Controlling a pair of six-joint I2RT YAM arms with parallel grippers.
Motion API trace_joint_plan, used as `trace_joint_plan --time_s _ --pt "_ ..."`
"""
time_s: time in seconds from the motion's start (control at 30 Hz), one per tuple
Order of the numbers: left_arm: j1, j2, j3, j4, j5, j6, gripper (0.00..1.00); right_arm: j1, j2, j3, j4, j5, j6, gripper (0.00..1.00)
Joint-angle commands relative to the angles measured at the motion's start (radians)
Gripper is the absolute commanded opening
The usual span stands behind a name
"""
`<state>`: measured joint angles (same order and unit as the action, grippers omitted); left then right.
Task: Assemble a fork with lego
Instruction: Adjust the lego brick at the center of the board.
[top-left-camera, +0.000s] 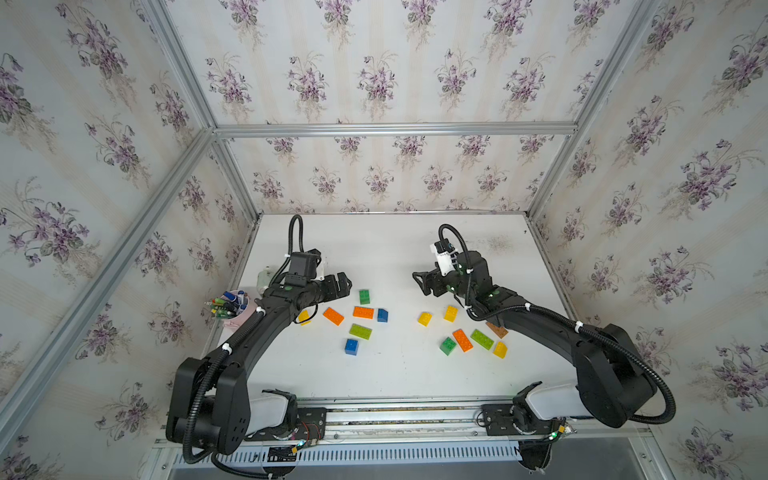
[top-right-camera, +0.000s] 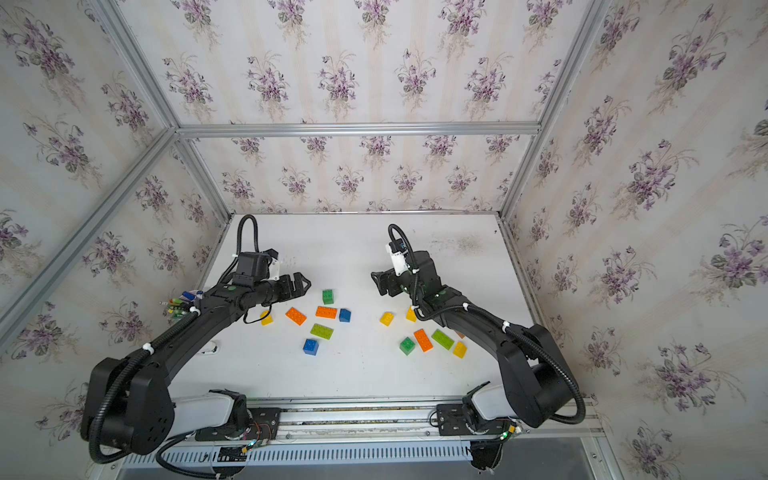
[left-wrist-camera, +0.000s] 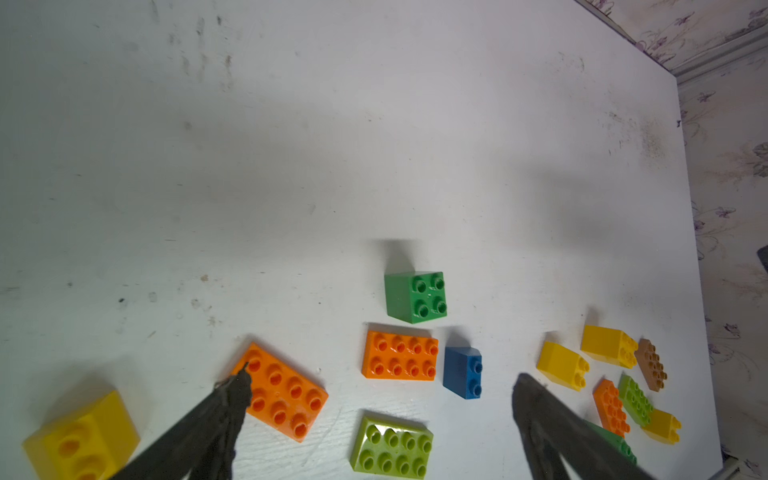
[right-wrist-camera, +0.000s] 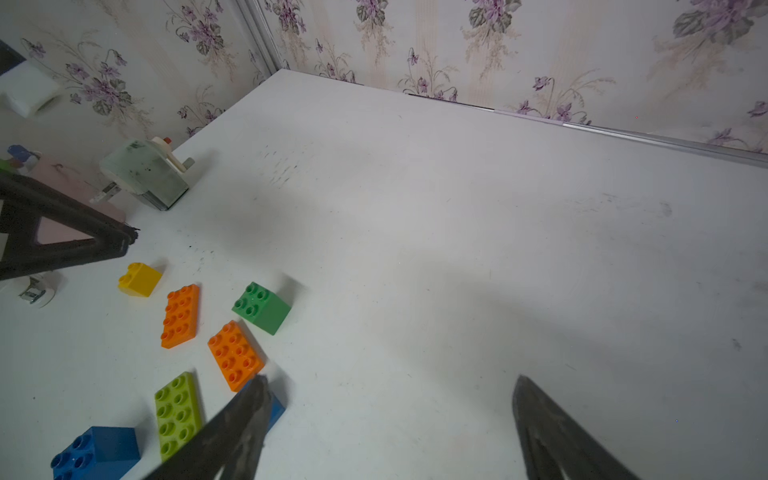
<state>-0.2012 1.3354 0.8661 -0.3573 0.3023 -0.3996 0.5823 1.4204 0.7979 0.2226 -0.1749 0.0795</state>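
The lego lies loose on the white table (top-left-camera: 399, 374) in two scattered groups, no brick joined to another. In the group nearer the left arm, a dark green brick (top-left-camera: 364, 296) sits farthest back, with two orange bricks (top-left-camera: 333, 316) (top-left-camera: 363, 312) and a blue brick (top-left-camera: 382, 315) in a rough row before it; the second orange brick and the blue one lie just beside each other. A lime brick (top-left-camera: 360, 331) and another blue brick (top-left-camera: 351, 346) lie nearer the front, and a yellow brick (top-left-camera: 304, 317) sits partly under the left arm. In the other group two yellow bricks (top-left-camera: 424, 318) (top-left-camera: 450, 313) lie apart at the back, and a green brick (top-left-camera: 447, 345), an orange one (top-left-camera: 462, 340), a lime one (top-left-camera: 482, 339) and a yellow one (top-left-camera: 500, 349) cluster closely, with a brown brick (top-left-camera: 497, 330) at the right arm's edge.

The left gripper (top-left-camera: 346, 284) hangs above the table just behind the first group, jaws spread wide and holding nothing. The right gripper (top-left-camera: 419, 282) hangs over bare table, jaws apart and empty too.

A pink cup of pens (top-left-camera: 230, 306) stands at the table's left edge.
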Motion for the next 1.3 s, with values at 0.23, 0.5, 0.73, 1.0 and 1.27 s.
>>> trace_joint_plan --time_s 0.23,0.5,0.73,1.0,1.27 --pt "-0.148 0.248 0.166 -0.046 -0.059 -0.088 0.99 0.097 0.006 -0.073 0.068 -0.145 0.018 0.82" --pt "-0.154 0.282 0.191 -0.087 -0.086 -0.082 1.00 0.151 0.100 -0.035 0.102 -0.270 -0.081 0.75" --pt "-0.113 0.276 0.154 -0.087 -0.076 -0.078 1.00 0.200 0.268 0.074 0.053 -0.321 -0.152 0.71" --pt "-0.051 0.258 0.125 -0.091 -0.037 -0.049 1.00 0.210 0.404 0.173 -0.090 -0.251 -0.276 0.71" --pt "-0.008 0.269 0.108 -0.062 0.009 -0.040 1.00 0.238 0.504 0.261 -0.208 -0.123 -0.367 0.67"
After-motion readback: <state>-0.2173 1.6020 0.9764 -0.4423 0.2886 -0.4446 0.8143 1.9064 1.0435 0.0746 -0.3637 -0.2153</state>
